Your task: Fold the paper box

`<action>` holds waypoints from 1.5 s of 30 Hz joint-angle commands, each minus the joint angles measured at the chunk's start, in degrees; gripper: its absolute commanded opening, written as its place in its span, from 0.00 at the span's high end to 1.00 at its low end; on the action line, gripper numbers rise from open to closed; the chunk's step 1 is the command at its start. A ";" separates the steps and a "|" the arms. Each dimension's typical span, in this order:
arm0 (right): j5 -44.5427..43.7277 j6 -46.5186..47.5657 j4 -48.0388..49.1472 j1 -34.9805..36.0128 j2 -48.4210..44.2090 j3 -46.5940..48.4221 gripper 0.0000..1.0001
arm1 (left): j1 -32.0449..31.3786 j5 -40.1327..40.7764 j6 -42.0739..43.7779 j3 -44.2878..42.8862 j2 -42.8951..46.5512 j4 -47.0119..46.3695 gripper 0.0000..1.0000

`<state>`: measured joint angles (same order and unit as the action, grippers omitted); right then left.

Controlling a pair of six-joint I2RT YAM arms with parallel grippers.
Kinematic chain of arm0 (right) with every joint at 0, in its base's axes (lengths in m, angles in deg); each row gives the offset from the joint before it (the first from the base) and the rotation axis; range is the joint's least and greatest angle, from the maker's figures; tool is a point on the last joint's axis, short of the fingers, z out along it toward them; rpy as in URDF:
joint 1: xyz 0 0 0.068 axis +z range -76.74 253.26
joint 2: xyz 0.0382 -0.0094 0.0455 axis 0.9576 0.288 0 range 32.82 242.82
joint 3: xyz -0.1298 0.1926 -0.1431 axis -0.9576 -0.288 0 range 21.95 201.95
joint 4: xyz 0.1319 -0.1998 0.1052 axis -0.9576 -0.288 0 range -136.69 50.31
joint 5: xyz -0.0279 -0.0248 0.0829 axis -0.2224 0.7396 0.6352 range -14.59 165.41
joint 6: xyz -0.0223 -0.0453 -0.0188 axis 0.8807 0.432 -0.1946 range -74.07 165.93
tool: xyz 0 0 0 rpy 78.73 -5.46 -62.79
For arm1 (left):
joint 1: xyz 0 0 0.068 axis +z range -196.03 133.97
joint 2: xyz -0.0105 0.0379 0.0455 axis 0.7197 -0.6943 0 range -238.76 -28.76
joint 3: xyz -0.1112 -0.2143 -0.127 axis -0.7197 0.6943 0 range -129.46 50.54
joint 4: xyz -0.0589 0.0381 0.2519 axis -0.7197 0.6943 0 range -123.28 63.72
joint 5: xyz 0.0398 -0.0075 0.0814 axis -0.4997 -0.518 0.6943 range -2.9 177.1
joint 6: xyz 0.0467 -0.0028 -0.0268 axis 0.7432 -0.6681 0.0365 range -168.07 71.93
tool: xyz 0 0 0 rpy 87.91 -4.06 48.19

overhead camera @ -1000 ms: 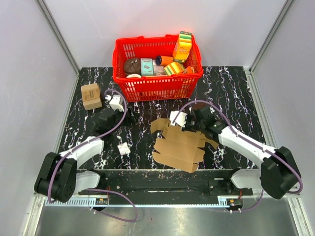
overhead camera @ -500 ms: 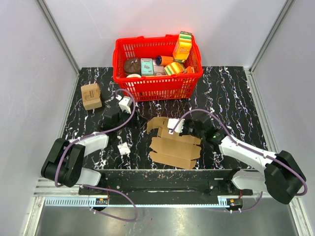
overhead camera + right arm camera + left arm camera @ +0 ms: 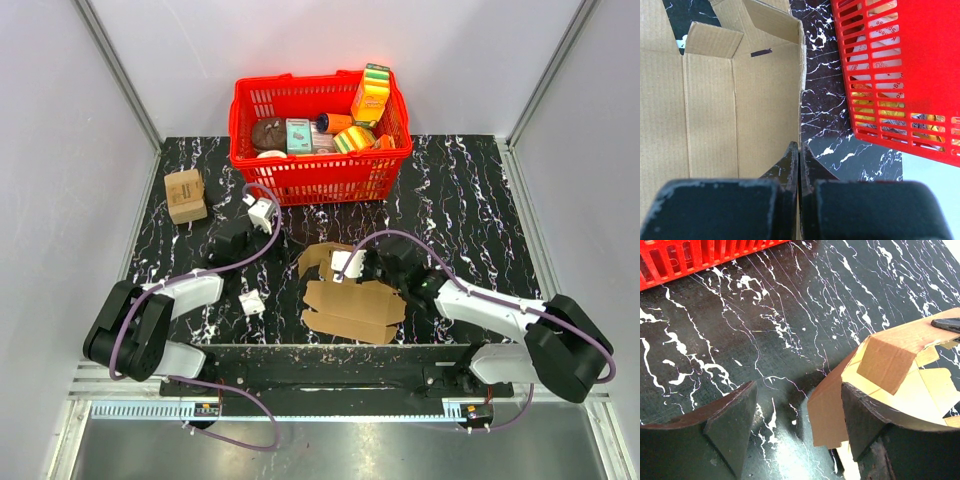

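The paper box (image 3: 352, 305) is a flat brown cardboard sheet with creases and flaps, lying in the middle of the table. Its far left flap (image 3: 832, 410) is raised. My left gripper (image 3: 285, 248) is open; in the left wrist view (image 3: 799, 390) that raised flap stands between its fingers, close to the right finger (image 3: 860, 420) and apart from the left one. My right gripper (image 3: 338, 272) reaches in from the right and is shut on the far edge of the paper box (image 3: 740, 100), whose edge runs in between its closed fingertips (image 3: 799, 146).
A red basket (image 3: 320, 175) full of colourful packages stands at the back, just beyond both grippers, its wall also in view (image 3: 890, 75). A small tan printed box (image 3: 185, 195) sits at the far left. A small white object (image 3: 252, 302) lies near the left arm.
My right gripper has barely moved the paper box. My left gripper has swung right, up to the box's raised left flap.
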<state>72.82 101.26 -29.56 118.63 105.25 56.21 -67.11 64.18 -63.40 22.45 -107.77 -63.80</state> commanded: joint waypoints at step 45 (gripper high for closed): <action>-6.46 0.66 -1.08 3.59 0.26 -0.51 1.00 | -7.22 -13.73 5.40 5.07 -12.22 -25.37 0.23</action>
<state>67.31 102.31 -30.58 121.53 105.88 55.99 -73.99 53.64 -59.56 27.45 -118.23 -81.53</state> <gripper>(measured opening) 0.012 0.749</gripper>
